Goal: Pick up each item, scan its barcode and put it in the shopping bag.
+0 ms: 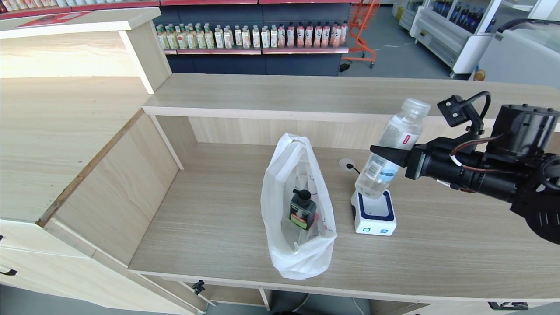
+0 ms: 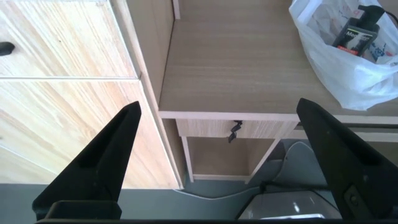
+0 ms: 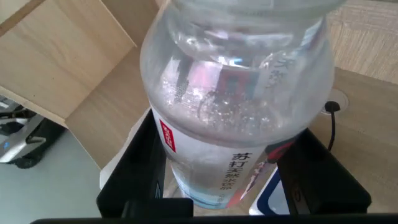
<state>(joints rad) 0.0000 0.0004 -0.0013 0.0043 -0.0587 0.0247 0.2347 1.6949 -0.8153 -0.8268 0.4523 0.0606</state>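
Though tilted, bottle (image 1: 400,127) between right fingers (image 1: 388,156).

Wooden counter (image 1: 437,249) bears shopping bag (image 1: 302,262) and scanner (image 1: 375,224)

One water bottle (image 1: 389,153), right of centre. One shopping bag (image 1: 297,253), mid-frame, with one pump bottle (image 1: 302,210) inside. One scanner (image 1: 374,216). One worktop (image 1: 437,249). Two claws: right claw (image 1: 381,156), left claw (image 2: 219,107).
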